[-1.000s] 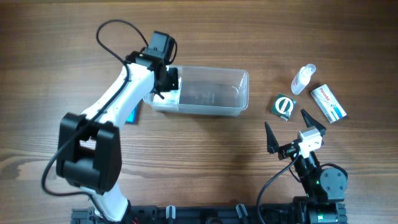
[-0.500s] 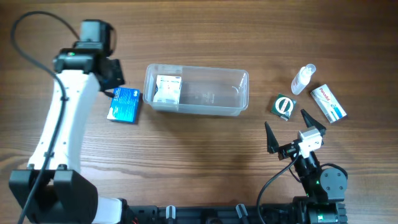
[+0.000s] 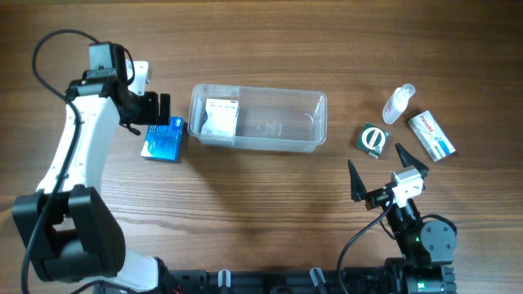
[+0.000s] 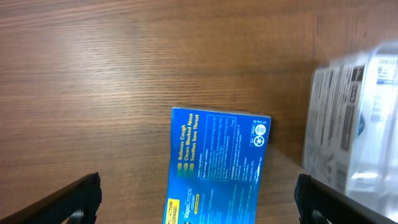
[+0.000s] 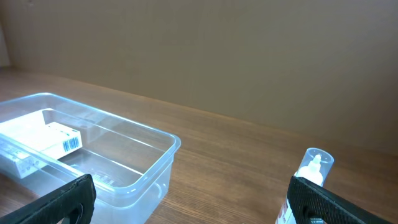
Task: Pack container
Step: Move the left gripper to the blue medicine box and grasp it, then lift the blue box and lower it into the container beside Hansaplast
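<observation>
- The left end effector hovers with jaws spread wide, gripping nothing; the blue rectangular cardboard box lies on the wooden worktop beneath it.
- The clear rectangular plastic container sits just to its right, with a white cardboard box inside at the nearer end.
- Likely step: fetching the blue box. The next move calls for descending squarely and closing across it.
- The right end effector idles open and empty.

Your left arm, white tubes with big black joints, a thin black cable looping over it, your right arm, mostly black, a white block at its wrist, two pointed black fingers, a tiny green light
</observation>
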Tool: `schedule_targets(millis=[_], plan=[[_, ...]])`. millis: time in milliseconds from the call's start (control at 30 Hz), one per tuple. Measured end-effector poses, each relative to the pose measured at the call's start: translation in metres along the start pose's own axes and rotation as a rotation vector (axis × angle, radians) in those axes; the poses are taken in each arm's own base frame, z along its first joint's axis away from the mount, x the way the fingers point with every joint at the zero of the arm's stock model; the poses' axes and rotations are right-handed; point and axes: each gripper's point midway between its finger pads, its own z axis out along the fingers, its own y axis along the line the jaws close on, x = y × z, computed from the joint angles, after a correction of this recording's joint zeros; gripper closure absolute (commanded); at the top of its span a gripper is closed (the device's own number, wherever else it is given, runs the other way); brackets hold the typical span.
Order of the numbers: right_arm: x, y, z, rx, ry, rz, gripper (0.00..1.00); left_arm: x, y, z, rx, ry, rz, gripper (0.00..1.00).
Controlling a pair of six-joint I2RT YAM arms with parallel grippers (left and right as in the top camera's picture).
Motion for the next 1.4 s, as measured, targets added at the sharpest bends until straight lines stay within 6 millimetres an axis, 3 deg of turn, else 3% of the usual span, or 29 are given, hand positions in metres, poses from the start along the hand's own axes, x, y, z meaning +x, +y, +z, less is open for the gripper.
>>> schedule_targets(millis=[333, 900, 1000, 1133, 1400], plan=[[0.0, 0.0, 0.0, 0.0, 0.0, 0.0, 0.0, 0.034, -0.022, 0.054, 0.143, 0.104, 0.148, 0.0], [0.0, 0.0, 0.0, 0.0, 0.0, 0.0, 0.0, 0.041, -0.02, 0.08, 0.145, 0.145, 0.152, 0.01], [0.0, 0.0, 0.0, 0.0, 0.0, 0.0, 0.0, 0.042, -0.019, 0.083, 0.143, 0.153, 0.156, 0.05], [0.0, 0.0, 0.0, 0.0, 0.0, 0.0, 0.0, 0.041, -0.018, 0.085, 0.135, 0.15, 0.162, 0.3], [0.0, 0.0, 0.0, 0.0, 0.0, 0.0, 0.0, 0.04, -0.018, 0.085, 0.135, 0.148, 0.168, 0.31]])
